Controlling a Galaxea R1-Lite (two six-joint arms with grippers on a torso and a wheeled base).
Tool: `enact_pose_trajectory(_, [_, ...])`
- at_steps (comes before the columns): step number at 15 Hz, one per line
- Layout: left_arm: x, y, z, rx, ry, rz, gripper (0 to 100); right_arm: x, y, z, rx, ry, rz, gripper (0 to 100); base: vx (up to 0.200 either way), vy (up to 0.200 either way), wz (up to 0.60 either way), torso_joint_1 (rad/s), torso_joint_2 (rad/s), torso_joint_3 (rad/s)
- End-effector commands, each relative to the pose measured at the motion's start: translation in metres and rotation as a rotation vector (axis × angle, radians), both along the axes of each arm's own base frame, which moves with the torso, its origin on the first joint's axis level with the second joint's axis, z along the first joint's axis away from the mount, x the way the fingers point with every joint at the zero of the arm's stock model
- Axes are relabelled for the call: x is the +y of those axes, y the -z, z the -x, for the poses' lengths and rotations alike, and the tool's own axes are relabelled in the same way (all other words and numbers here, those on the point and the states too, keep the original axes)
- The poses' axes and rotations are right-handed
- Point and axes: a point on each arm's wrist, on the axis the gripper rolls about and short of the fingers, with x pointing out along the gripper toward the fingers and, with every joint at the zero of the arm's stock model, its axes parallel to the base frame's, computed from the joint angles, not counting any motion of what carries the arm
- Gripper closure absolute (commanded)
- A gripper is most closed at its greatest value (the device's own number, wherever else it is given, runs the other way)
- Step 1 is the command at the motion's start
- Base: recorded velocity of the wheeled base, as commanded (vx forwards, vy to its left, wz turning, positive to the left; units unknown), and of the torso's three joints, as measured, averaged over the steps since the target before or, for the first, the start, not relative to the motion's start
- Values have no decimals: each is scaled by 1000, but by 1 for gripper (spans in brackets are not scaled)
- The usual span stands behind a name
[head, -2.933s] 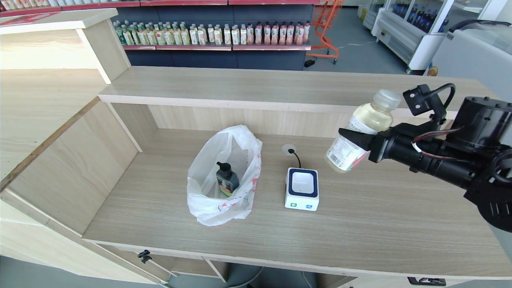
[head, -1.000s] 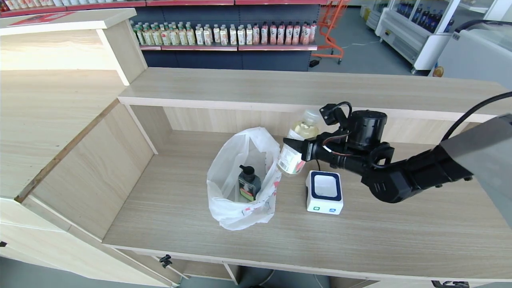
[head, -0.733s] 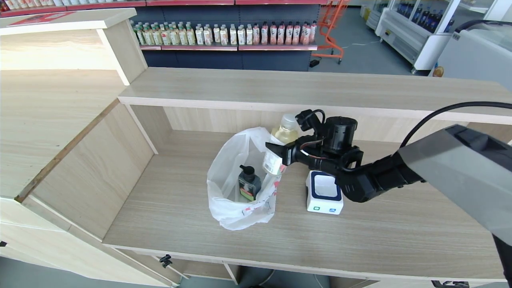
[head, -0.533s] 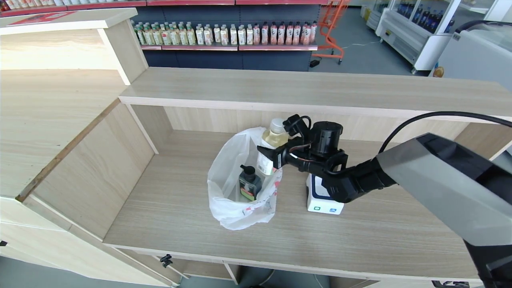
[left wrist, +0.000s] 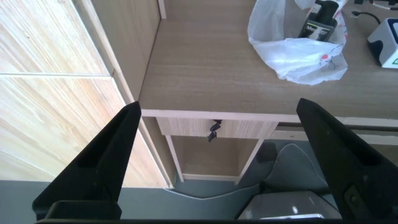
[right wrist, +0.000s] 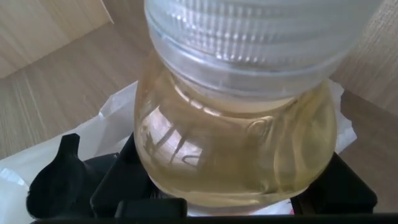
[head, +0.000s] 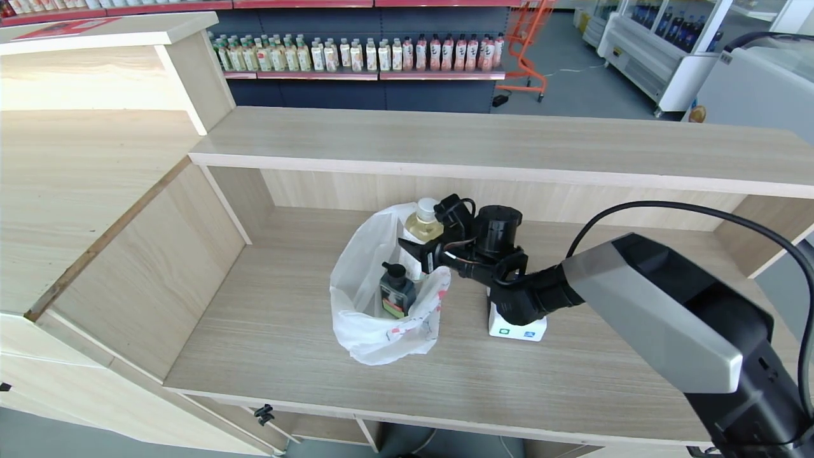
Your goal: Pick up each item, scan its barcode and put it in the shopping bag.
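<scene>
My right gripper is shut on a clear bottle of pale yellow drink with a whitish cap. It holds the bottle upright at the far right rim of the white plastic shopping bag, with the lower part down inside the opening. In the right wrist view the bottle sits between the dark fingers, above the bag. A dark pump bottle stands inside the bag. My left gripper hangs open, high in front of the counter's edge, far from the bag.
A white barcode scanner with a cable stands just right of the bag, partly under my right arm. A raised wooden ledge runs behind the counter, and a side wall closes it on the left. A drawer handle hangs under the counter's front edge.
The right arm has carried the bottle leftward from beside the scanner to the bag's rim and lowered it into the opening. The head view shifted after the earliest frame.
</scene>
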Motion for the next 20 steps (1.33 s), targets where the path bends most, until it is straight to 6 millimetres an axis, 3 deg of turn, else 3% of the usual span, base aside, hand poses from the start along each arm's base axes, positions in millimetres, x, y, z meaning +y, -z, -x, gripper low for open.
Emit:
enact_pose_trajectory(1, [0,0,0,0,-2,-1,0,4,13,-5,1,-1,9,100,0,0,0,0,0,0])
enact_pose_trajectory(6, [0,0,0,0,0,1,0,4,26,-8,-32,3,58,100,0,0,0,0,0,0])
enact_pose_trajectory(7, [0,0,0,2,-2,-1,0,3,26,-9,-41,4,58,0,0,0,0,0,0,0])
enact_pose_trajectory(10, [0,0,0,0,0,1,0,-6,14,-9,-70,18,34,0,0,0,0,0,0,0])
enact_pose_trajectory(12, [0,0,0,0,0,1,0,-15,-2,-6,-54,26,2,0,0,0,0,0,0,0])
enact_pose_trajectory(13, [0,0,0,0,0,-1,0,-25,-20,5,-4,32,-49,0,0,0,0,0,0,0])
enact_pose_trajectory(15, [0,0,0,3,0,1,0,-57,-58,42,134,56,-151,0,0,0,0,0,0,0])
enact_pose_trajectory(18, [0,0,0,2,0,1,0,-114,-88,106,219,124,-176,0,0,0,0,0,0,0])
enact_pose_trajectory(20, [0,0,0,2,0,1,0,-163,-109,179,241,194,-182,0,0,0,0,0,0,0])
